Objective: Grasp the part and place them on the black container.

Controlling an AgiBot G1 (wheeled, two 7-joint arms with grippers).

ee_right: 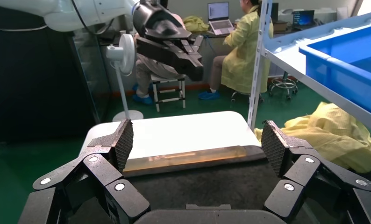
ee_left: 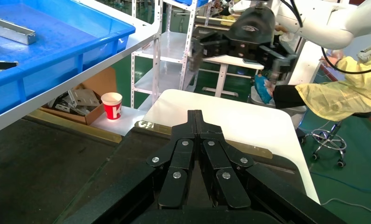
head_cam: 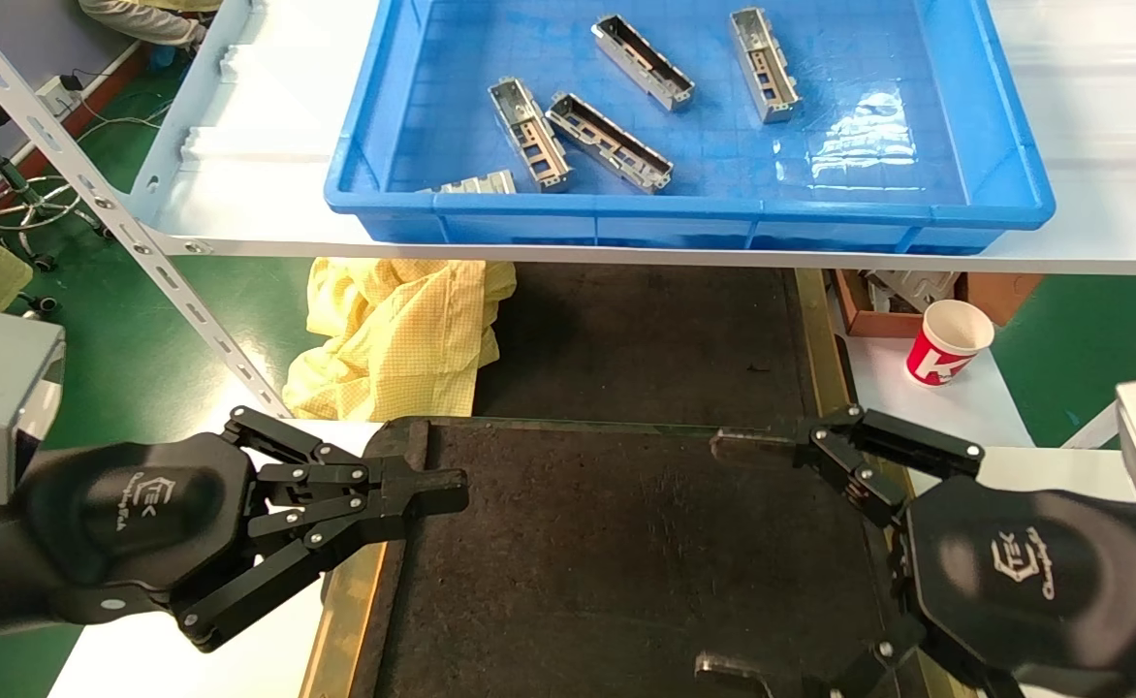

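Both my grippers hang low over the black container (head_cam: 626, 543), which carries no part yet. My left gripper (head_cam: 432, 490) sits at its left edge with fingers pressed together, nothing between them. My right gripper (head_cam: 723, 553) sits at the right edge, spread wide and empty; the right wrist view shows its ribbed pads (ee_right: 125, 142) well apart.

The parts lie in the blue bin (head_cam: 1004, 184) on the white shelf (head_cam: 1111, 116) above and beyond the container. Four lie in plain sight: one part (head_cam: 529, 133) touching or nearly touching another (head_cam: 609, 142), a third (head_cam: 643, 61) and a fourth (head_cam: 765, 64) lying apart.

Handling judgement: these are rigid metal housings, light to moderate in weight, smooth-walled and likely to slip. I judge the best hold is across the narrow width at mid-length, pads on the two long side walls. The fourth, lying clear of its neighbours, offers the easiest access.

Not verifiable: a fifth piece (head_cam: 476, 182) is mostly hidden behind the bin's near wall. My right gripper's lower finger is cut off at the picture's edge. The exact kind of the metal parts in the cardboard box (head_cam: 878, 310) beside the paper cup (head_cam: 949, 341) is unclear.
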